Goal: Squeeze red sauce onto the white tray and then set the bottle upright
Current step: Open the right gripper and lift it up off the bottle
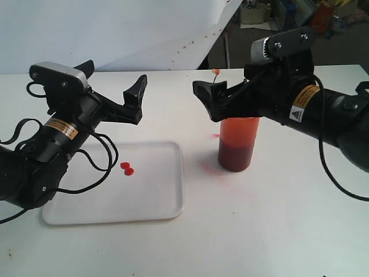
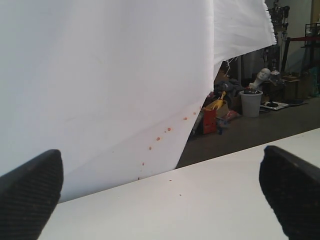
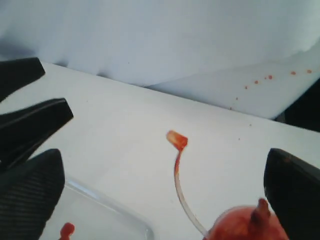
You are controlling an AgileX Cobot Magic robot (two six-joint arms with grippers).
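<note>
- A matte white worktop (image 1: 277, 231) runs under a hanging white cloth sheet (image 2: 100, 75) flecked with small orange-red spots. A cluttered workshop floor shows past the sheet's edge.
- The white tray (image 1: 167, 214) lies flat on the left of the worktop. It is smooth plastic, rectangular with rounded corners and a low raised rim.
- The red sauce (image 1: 127, 168) sits as two small glossy joined blobs on the tray, in its far half, just right of centre.
- The bottle (image 1: 238, 141) stands upright on the worktop just right of the tray, apart from it. It is a translucent orange-red cylinder with its long axis vertical, nozzle pointing up and dark contents settled in the lower part.
- A thin curved tether rises from the nozzle to the small tip cap (image 3: 177, 140).
- The left tool (image 1: 112, 81) hangs above the tray's far edge, black ridged fingers spread wide, gripping nothing.
- The right tool (image 3: 162, 190) is also spread wide, straddling the bottle's top. Whether either finger touches it cannot be told.
</note>
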